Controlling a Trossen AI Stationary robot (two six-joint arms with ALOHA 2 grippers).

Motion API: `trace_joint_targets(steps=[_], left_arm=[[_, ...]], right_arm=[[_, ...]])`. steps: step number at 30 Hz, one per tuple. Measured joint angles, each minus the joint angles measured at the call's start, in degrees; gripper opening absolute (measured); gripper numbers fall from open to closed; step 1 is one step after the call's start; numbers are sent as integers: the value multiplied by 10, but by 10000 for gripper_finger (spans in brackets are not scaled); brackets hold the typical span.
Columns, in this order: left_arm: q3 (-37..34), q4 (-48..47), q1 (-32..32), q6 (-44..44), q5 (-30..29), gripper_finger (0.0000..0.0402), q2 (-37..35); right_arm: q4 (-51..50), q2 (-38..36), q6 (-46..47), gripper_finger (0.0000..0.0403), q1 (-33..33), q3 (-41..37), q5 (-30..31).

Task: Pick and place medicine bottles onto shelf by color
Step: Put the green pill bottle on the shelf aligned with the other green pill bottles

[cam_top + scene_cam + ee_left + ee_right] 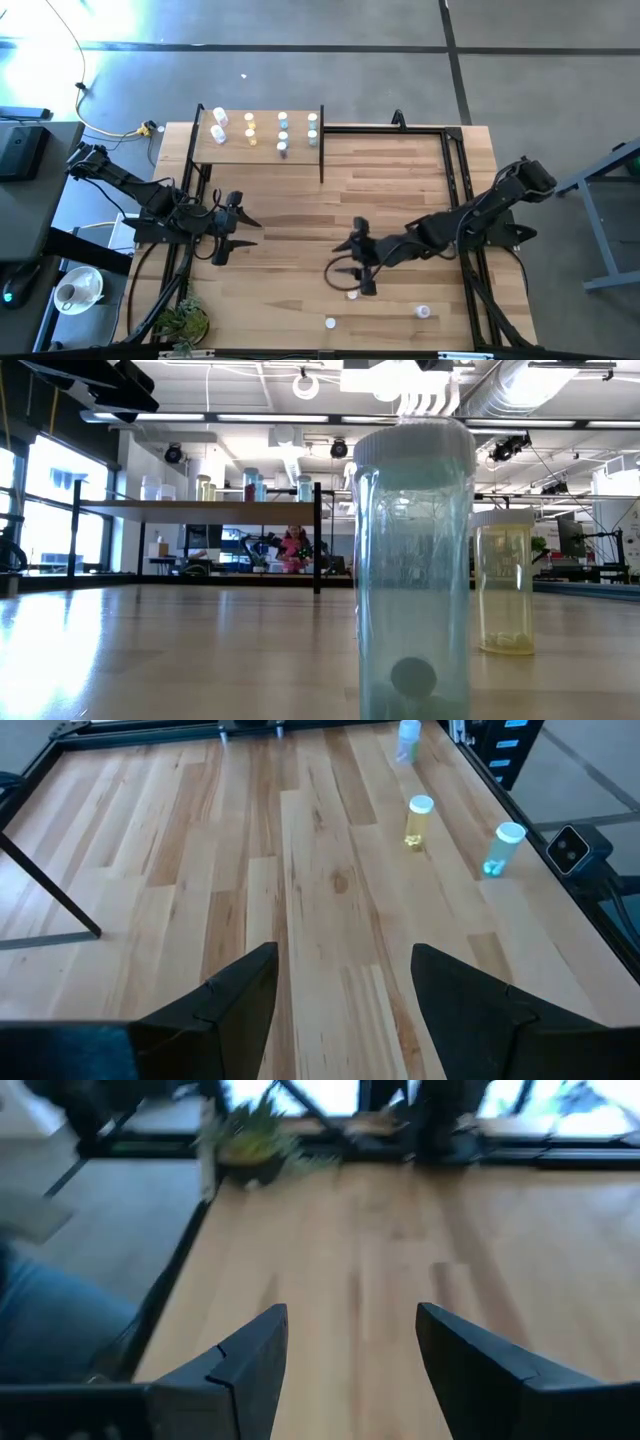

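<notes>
- Seen from the high view, where both arms reach over the wood counter [400, 190], the shelf [257, 140] stands at the far left edge with about 9 medicine bottles [250, 129] on it in rows.
- On that view the left tool [232, 232] hovers over the counter's left side, its fingers apart and empty.
- The right tool [360, 262] sits near the counter's middle toward the near edge, fingers apart; a bottle lies just beside its lower finger, touching or not I cannot tell.
- 2 more bottles stand near the near edge: one [330, 322] toward the middle, another [423, 312] to its right.
- A potted plant [183, 322] sits at the near left corner.
- At counter height, a light blue bottle [413, 570] stands close to the camera, a yellow bottle [503, 582] behind to its right, and the shelf [200, 507] with bottles far back.
- From the left wrist, the fingers [240, 990] are spread over bare wood; 3 bottles stand well apart ahead, yellow [418, 822], blue [502, 848] and a farther one [407, 740].
- From the right wrist, the spread fingers [250, 1355] hold nothing; the plant [255, 1142] lies beyond.
</notes>
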Motion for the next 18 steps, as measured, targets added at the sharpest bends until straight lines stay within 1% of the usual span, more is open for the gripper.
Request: trace_joint_targets(steps=[5, 13, 18], left_arm=[[0, 1, 0, 0, 1, 220, 0], [0, 2, 0, 0, 0, 220, 0], [0, 2, 0, -8, 0, 220, 0]], right_arm=[[-33, 42, -5, 213, 0, 52, -48], [-27, 87, -54, 213, 0, 87, -134], [4, 120, -77, 213, 0, 106, -152]])
